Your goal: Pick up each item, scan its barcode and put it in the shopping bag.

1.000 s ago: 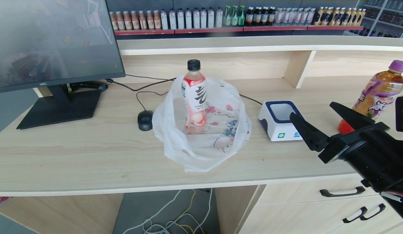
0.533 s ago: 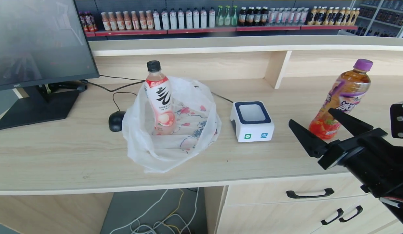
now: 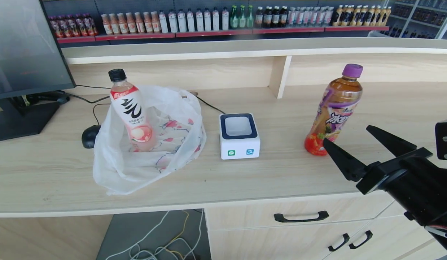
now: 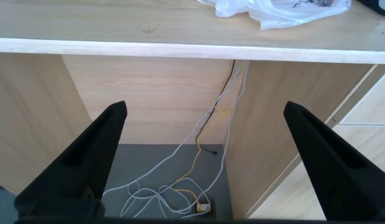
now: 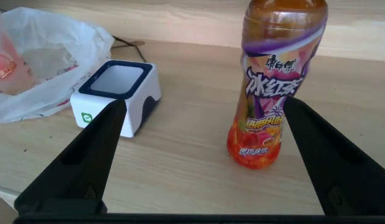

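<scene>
One bottle stands outside the shopping bag (image 3: 147,155): the purple-capped bottle (image 3: 335,108), upright on the table (image 3: 281,177) toward its right end, about midway between the front edge and the raised back ledge. Its long axis is vertical with the cap up, so a grasp would most likely come from the side, across the labelled body. The right jaws are spread wide apart and hold nothing. They hang over the table's front edge near the right end, with the tips aimed toward the back edge. From the head view the bottle lies beyond them and off toward the robot's left, its red base near the left-hand tip but not touching it. The right wrist view differs: the purple-capped bottle (image 5: 279,87) sits ahead of the gap, much closer to the right-hand finger's line than to the other. By my reading the jaws would need to shift rightward to centre the bottle, then advance toward the back edge before closing. The left jaws are also wide apart and empty, low beneath the front edge and facing the cables (image 4: 198,180) under the table, so the right arm is far nearer. The scanner (image 3: 239,135) sits between bottle and bag, and a pink bottle (image 3: 131,112) is already standing inside the bag.
</scene>
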Available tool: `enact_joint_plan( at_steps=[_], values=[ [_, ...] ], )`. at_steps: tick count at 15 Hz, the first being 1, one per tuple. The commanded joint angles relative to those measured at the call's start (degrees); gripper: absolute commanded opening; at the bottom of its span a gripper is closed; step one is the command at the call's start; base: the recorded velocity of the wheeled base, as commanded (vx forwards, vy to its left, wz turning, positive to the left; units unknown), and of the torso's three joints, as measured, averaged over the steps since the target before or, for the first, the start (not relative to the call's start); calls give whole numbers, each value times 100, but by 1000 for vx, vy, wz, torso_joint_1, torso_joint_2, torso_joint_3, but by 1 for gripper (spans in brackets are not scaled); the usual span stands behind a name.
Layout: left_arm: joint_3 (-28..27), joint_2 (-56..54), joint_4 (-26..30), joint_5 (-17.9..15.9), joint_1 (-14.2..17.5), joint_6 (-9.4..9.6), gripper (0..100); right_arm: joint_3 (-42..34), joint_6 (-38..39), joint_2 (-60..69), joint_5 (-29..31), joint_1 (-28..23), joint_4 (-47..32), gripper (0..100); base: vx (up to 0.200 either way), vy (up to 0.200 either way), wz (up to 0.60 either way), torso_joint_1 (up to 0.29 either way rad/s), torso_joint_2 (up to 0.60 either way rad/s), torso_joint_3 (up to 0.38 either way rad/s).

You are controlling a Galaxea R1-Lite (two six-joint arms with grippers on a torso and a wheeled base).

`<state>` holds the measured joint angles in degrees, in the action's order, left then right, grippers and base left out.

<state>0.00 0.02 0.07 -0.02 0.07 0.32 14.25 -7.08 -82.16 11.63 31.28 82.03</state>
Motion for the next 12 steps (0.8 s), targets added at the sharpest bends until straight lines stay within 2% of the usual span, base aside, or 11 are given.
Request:
enact_joint_plan(
  at_steps=[1, 12],
  values=[
    [0, 6, 1, 2, -7, 3, 100, -1, -4, -1, -3, 10, -3, 100, 0, 0, 0, 0, 0, 0],
    [0, -2, 1, 2, -7, -5, 100, -300, -4, 183, -12, 10, 6, 100, 0, 0, 0, 0, 0, 0]
  ],
)
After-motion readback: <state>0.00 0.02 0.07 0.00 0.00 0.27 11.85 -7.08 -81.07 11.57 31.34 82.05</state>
